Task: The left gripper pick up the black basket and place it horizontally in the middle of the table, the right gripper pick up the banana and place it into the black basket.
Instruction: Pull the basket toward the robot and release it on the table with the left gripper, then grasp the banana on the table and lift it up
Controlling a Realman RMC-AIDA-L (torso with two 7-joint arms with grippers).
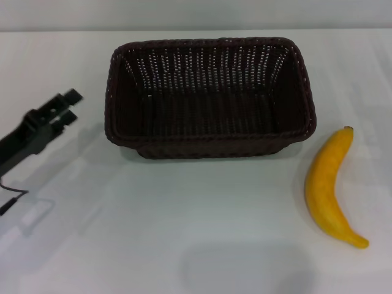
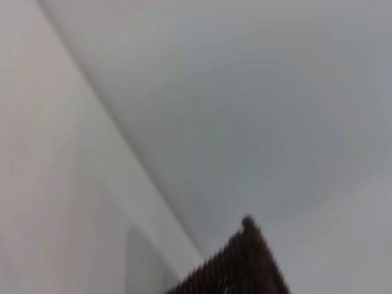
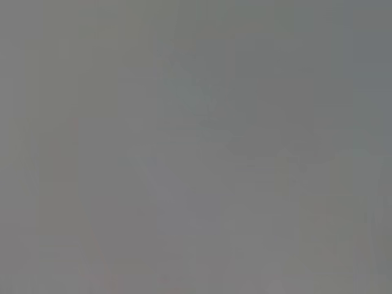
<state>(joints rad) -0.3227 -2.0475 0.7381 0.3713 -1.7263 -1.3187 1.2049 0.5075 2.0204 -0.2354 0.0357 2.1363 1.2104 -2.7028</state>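
Note:
The black basket (image 1: 211,98) stands upright and empty on the white table (image 1: 153,233), lying crosswise at the middle back. A corner of its woven rim (image 2: 245,263) shows in the left wrist view. My left gripper (image 1: 70,105) hovers at the left, a short way from the basket's left end, with its two fingers apart and nothing between them. The banana (image 1: 331,187) lies on the table to the right of the basket, stem tip pointing away from me. My right gripper is out of view; the right wrist view shows only plain grey.
A thin black cable (image 1: 9,199) runs by the left arm at the table's left edge. A faint shadow (image 1: 245,266) falls on the table near the front.

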